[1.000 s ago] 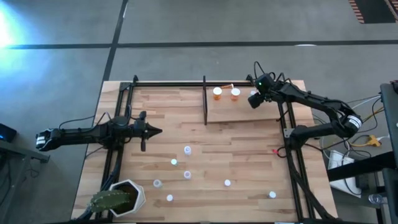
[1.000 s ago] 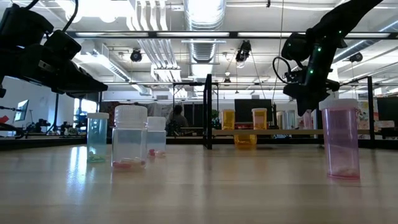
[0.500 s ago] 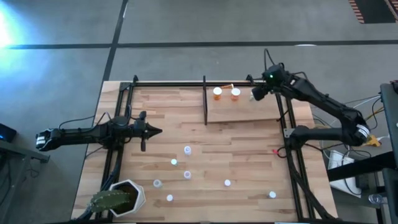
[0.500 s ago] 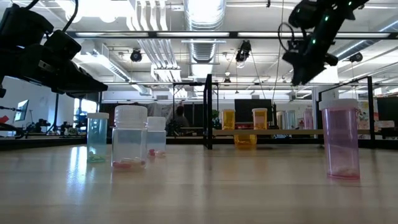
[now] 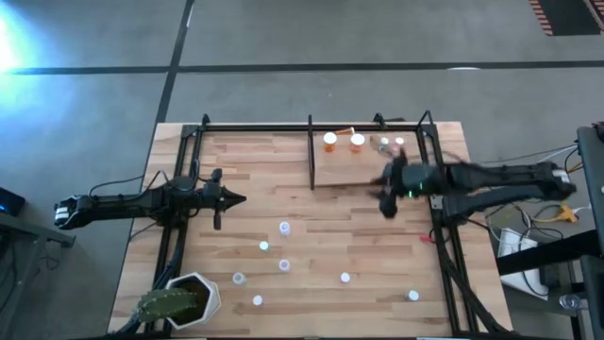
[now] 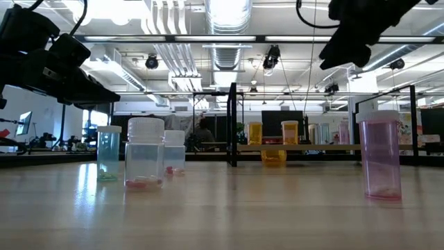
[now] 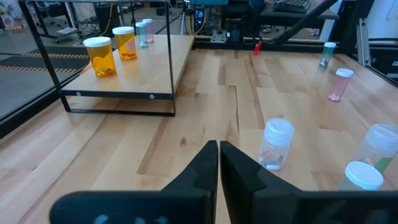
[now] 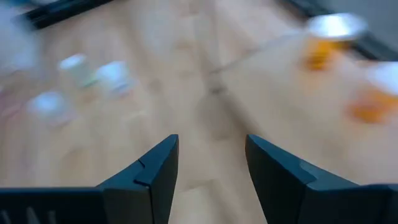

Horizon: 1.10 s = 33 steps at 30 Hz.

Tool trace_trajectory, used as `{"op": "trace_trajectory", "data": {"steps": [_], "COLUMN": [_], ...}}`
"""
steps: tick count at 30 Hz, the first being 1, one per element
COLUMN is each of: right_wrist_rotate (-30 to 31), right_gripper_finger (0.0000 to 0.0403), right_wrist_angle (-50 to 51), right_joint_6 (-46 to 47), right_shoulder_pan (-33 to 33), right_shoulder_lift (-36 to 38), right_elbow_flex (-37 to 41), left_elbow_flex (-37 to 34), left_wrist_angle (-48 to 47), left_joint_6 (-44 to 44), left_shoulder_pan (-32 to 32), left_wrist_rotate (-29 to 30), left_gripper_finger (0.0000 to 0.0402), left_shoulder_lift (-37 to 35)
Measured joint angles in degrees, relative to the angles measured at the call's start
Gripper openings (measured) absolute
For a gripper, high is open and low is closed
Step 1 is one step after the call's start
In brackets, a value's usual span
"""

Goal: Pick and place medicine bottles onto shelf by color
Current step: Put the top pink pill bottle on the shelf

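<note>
The right gripper (image 5: 388, 201) hangs over the table (image 5: 359, 236), just in front of the shelf (image 5: 368, 165), with its two fingers apart and nothing between them. Two orange bottles (image 5: 343, 142) stand on the shelf, with two small ones beside them. More little bottles (image 5: 283, 247) stand on the table. The left gripper (image 5: 236, 198) waits at the left side, fingers pressed together and empty.

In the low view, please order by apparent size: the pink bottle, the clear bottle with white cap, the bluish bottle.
1. Pink bottle, largest.
2. Clear bottle.
3. Bluish bottle, smallest.
The pink and clear bottles look close in size, and both stand near the camera, so their true order is unsure.
</note>
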State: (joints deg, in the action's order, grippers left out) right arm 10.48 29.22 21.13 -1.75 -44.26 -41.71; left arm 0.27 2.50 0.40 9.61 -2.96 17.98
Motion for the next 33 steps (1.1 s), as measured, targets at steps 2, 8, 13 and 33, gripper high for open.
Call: {"op": "trace_trajectory", "data": {"steps": [2, 8, 13, 33], "right_wrist_rotate": [0.0, 0.0, -0.7, -3.9], "right_gripper_finger": [0.0175, 0.0177, 0.0178, 0.0241], "right_wrist_angle": [-4.4, -16.9, -21.6, -38.8], "right_joint_6": [0.1, -0.2, -0.1, -6.8], "right_shoulder_pan": [-6.6, -20.5, -25.7, -31.2], "right_shoulder_lift": [-0.6, -5.9, -13.0, -41.3], "right_elbow_flex": [2.7, 8.8, 10.4, 2.9], "left_elbow_flex": [0.0, 0.0, 0.0, 0.0], "left_wrist_angle": [0.0, 0.0, 0.0, 0.0], "left_joint_6": [0.0, 0.0, 0.0, 0.0], "left_shoulder_pan": [0.0, 0.0, 0.0, 0.0], "left_wrist_rotate": [0.0, 0.0, 0.0, 0.0], "left_gripper_finger": [0.0, 0.0, 0.0, 0.0], "left_shoulder_lift": [0.0, 0.0, 0.0, 0.0]}}
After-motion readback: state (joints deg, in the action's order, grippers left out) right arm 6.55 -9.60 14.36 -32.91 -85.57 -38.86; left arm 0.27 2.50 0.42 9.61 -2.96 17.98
